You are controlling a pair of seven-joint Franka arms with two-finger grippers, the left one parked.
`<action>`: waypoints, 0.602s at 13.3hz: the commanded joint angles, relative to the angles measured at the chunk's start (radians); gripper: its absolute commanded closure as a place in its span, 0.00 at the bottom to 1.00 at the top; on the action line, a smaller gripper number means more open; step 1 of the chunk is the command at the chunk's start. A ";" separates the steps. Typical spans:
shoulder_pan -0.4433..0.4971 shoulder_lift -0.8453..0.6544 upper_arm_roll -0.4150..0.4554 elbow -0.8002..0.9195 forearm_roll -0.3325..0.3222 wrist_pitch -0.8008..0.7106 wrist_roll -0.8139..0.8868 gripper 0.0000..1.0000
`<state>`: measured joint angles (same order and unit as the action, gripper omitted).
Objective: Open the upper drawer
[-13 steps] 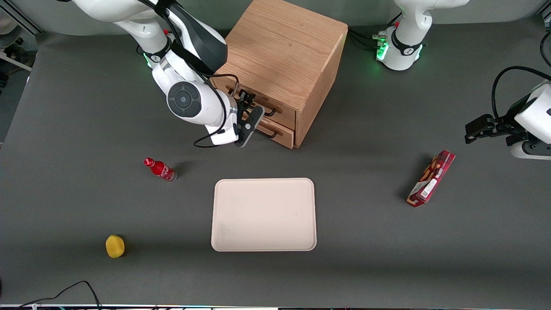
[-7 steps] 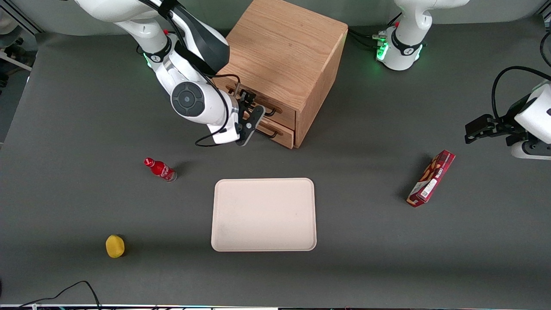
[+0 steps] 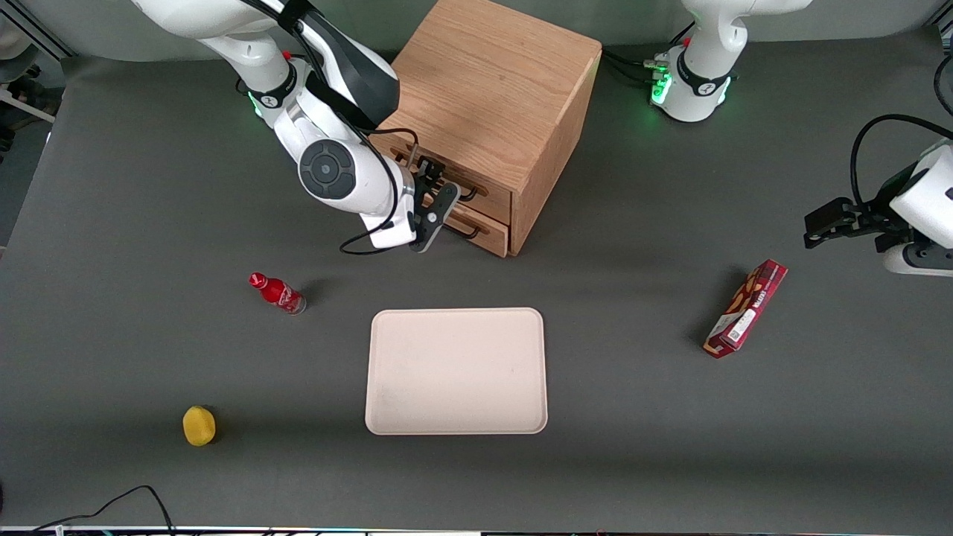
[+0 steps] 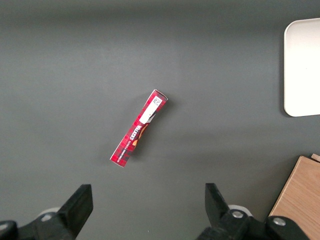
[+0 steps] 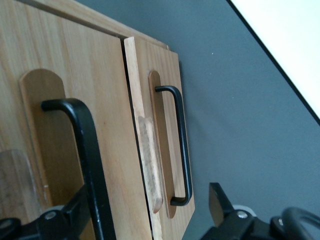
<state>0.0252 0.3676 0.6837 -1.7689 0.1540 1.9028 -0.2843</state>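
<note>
We have the gripper (image 3: pixel 434 192) right in front of the oak cabinet (image 3: pixel 491 89), level with the upper drawer (image 5: pixel 50 75), which is shut as far as we can judge. Its fingers (image 5: pixel 218 202) are apart, and the wrist view shows the drawer's black wire handle (image 5: pixel 87 150) running between them, close against one finger and well clear of the other; we cannot tell whether that near finger is touching the bar. To do this step well we would centre the bar between the fingers, close firmly on its straight middle run, and then pull straight out along the drawer's slide, square to the front, so the drawer does not bind. The lower drawer (image 3: pixel 488 232) sits just beneath the gripper with a like handle (image 5: pixel 181 145); we must keep the fingers off it so the wrong drawer does not come out. Nearer the front camera than the gripper lie a cream tray (image 3: pixel 456 371) and a small red bottle (image 3: pixel 277 292), with a yellow round object (image 3: pixel 199 425) nearer still. A red snack box (image 3: pixel 746 308) is well off toward the parked arm's end. We judge the pull path free, since the bottle and tray lie clear of the drawer's front.
</note>
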 commanded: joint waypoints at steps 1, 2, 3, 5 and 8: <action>0.009 -0.013 -0.004 -0.026 -0.011 0.039 -0.013 0.00; 0.009 -0.013 -0.004 -0.032 -0.011 0.051 -0.013 0.00; 0.009 -0.013 -0.003 -0.043 -0.011 0.065 -0.013 0.00; 0.024 -0.013 -0.004 -0.047 -0.011 0.076 -0.013 0.00; 0.035 -0.013 -0.006 -0.058 -0.013 0.091 -0.013 0.00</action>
<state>0.0413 0.3683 0.6851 -1.8081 0.1449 1.9738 -0.2843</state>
